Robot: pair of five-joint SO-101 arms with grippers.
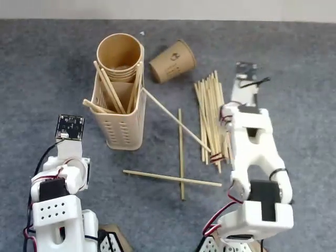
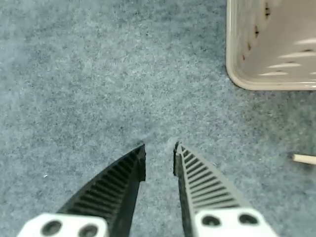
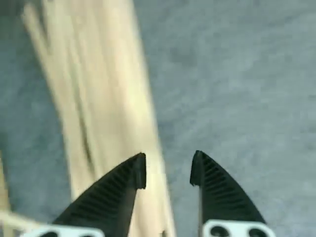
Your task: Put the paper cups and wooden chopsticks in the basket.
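The basket [image 1: 122, 123] stood left of centre on the grey counter [image 1: 52, 68], holding stacked paper cups [image 1: 119, 52] and a few chopsticks [image 1: 107, 86], while another cup [image 1: 172, 61] lay on its side just to the basket's far right. A bundle of chopsticks [image 1: 209, 113] lay to the right, with three loose sticks [image 1: 181, 152] between it and the basket, one with its end against the basket's side. The left gripper [image 2: 159, 158] hung slightly spread over bare counter near the basket's near-left corner, pinching nothing. The right gripper [image 3: 168, 170] was spread and held nothing above the bundle's right edge.
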